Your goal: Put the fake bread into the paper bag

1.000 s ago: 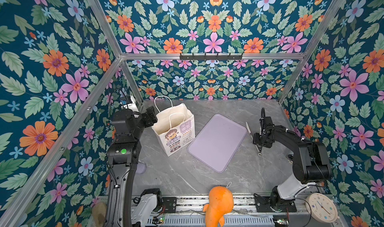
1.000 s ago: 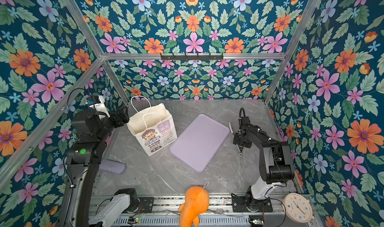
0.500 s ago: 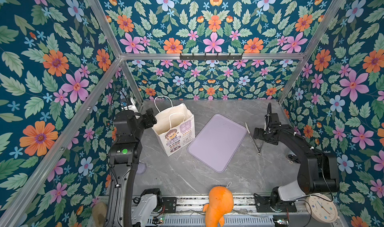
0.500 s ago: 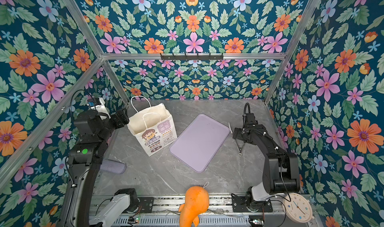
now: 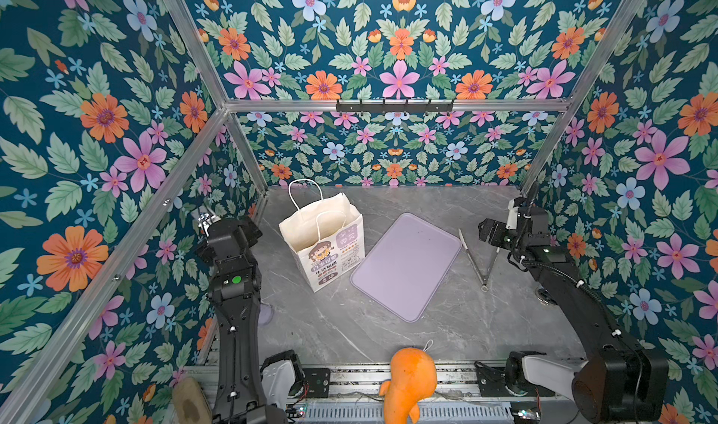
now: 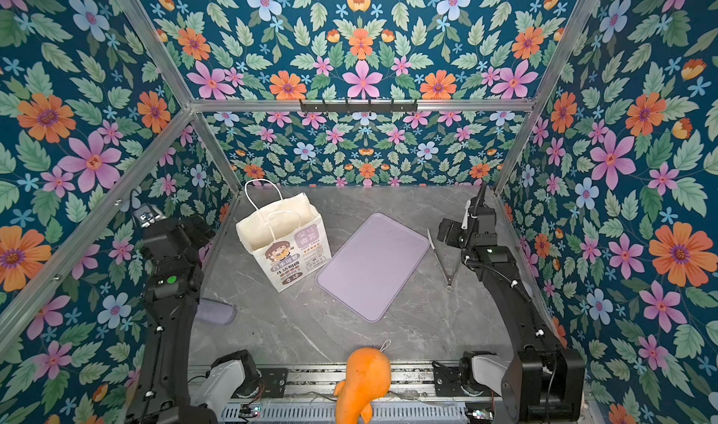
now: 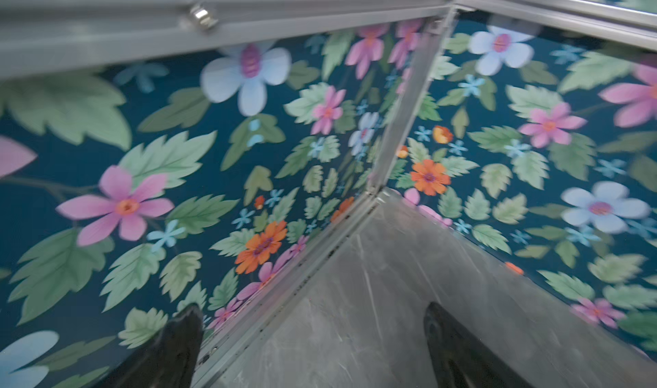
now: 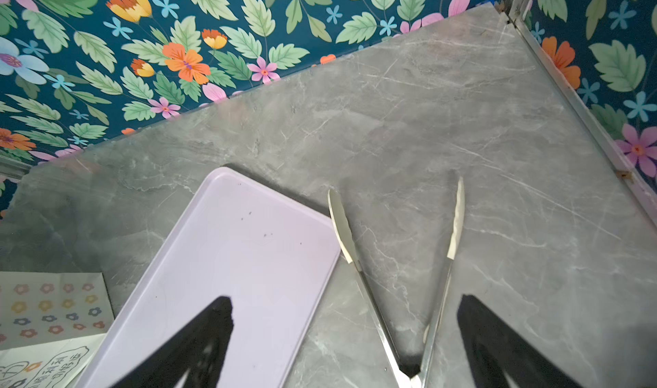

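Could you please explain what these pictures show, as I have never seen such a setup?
Two black robot arms, left and right, stand at a grey table inside a flowered booth. The two wide pictures come from one overhead camera pair; the others from a camera on each wrist. On the table: an open white paper bag, an empty lilac tray, and metal tongs beside it. An orange plush toy sits at the front edge. The left end effector and right end effector are open, holding nothing. No bread shows.
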You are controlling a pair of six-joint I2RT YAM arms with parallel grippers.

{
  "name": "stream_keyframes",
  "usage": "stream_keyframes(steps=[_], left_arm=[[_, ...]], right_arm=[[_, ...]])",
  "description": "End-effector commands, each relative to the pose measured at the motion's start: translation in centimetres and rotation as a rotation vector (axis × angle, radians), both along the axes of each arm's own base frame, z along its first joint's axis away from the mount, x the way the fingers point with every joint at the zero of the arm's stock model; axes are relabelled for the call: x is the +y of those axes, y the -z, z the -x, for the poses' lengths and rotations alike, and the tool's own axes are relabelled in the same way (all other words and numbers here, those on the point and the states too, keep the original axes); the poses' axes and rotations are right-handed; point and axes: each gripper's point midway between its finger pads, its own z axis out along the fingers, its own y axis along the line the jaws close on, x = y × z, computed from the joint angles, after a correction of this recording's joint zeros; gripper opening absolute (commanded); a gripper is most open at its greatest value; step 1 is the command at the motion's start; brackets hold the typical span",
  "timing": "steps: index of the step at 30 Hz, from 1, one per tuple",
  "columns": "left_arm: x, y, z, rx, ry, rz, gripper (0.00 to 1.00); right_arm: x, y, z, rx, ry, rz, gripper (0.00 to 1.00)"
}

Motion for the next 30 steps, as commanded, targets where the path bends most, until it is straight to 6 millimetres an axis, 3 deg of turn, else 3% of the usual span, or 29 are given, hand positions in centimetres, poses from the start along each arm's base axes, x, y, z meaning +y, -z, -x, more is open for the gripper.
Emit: stream_keyframes(steps=[1,3,7,13,21,24,30], left_arm=[[2.2,0.8,0.1,-0.107,-0.058,0.027,0.97],[2.9,2.9,0.5,-0.1,-0.09,0.023,0.96],[2.3,6.0,0.4,-0.129,-0.045,-0.011,0.95],[2.0,14.1,1.3,-0.059,-0.104,0.029,0.91],[-3.4,16.8,-0.2,-0.025,0.014,-0.092,0.91],[-4.2,18.4,-0.2,0.007,0.038,-0.102,0.91],[-6.2,18.0,-0.4,-0.028,0.129,-0.133,0.91]], right_arm=[[-0.5,-1.5,-1.1,-0.093,0.021,0.023,0.99],[-0.9,-0.9,-1.1,-0.096,0.032,0.044,0.99],[-2.0,0.2,-1.2,-0.159,0.071,0.11,0.99],[-3.8,2.9,-0.9,-0.252,0.148,0.177,0.99],[-5.8,6.2,-0.6,-0.229,0.234,0.222,0.99],[-6.2,6.9,0.0,-0.233,0.242,0.253,0.99],[-6.2,7.6,0.6,-0.232,0.231,0.267,0.99]])
